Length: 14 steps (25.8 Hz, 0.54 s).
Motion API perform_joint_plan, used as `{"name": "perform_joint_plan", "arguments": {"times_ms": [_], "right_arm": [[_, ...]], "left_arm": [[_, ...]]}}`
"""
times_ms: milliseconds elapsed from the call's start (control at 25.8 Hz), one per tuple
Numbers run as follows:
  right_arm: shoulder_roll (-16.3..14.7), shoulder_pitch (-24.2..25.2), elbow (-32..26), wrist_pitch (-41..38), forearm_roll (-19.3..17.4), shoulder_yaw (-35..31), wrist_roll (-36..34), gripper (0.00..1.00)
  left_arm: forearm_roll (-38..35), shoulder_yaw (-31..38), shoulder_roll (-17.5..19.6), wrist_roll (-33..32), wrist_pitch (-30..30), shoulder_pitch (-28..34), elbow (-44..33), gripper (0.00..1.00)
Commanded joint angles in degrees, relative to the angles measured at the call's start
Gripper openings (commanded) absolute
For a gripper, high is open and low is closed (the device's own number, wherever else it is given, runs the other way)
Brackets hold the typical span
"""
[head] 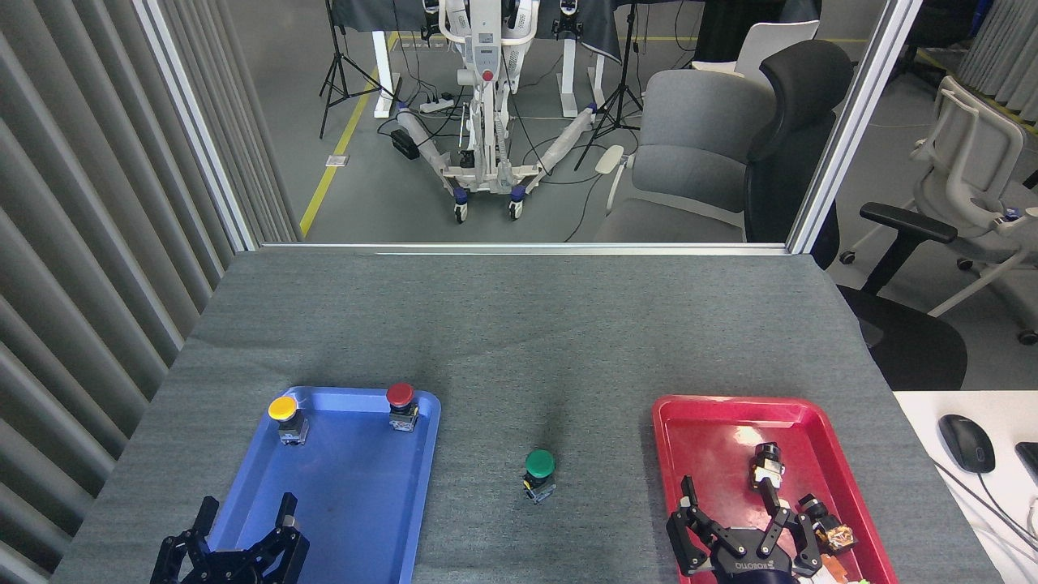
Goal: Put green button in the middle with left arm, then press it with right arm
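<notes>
While the right gripper (742, 523) hangs spread over the red tray (843, 478) at lower right, and the left gripper (235, 543) sits splayed at lower left, neither holds anything. The green button (539, 468) stands upright on the bare table (519, 324) between the trays, so pressing well means coming straight down on its cap.
</notes>
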Motion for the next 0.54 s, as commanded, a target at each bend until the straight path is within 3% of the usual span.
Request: {"name": "perform_joint_plan", "arguments": {"times_ms": [0,271,504], "right_arm": [[-0.37,0.20,-0.57,-0.24,-0.14,0.17,-0.37,1.00],[-0.20,0.11,-0.48,-0.42,-0.14,0.26,-0.46,1.00],[-0.28,0.11,-0.22,-1.30,-0.22,0.43,-0.19,1.00]], "left_arm": [[0.01,0.07,-0.09,0.01,-0.08,0.01,-0.09,1.00],[-0.69,-0.37,0.44,0.01,-1.66,-0.34,0.53,1.00],[-4.38,-5.82,1.41,-0.61,-12.56,-5.35,3.52,0.97]]}}
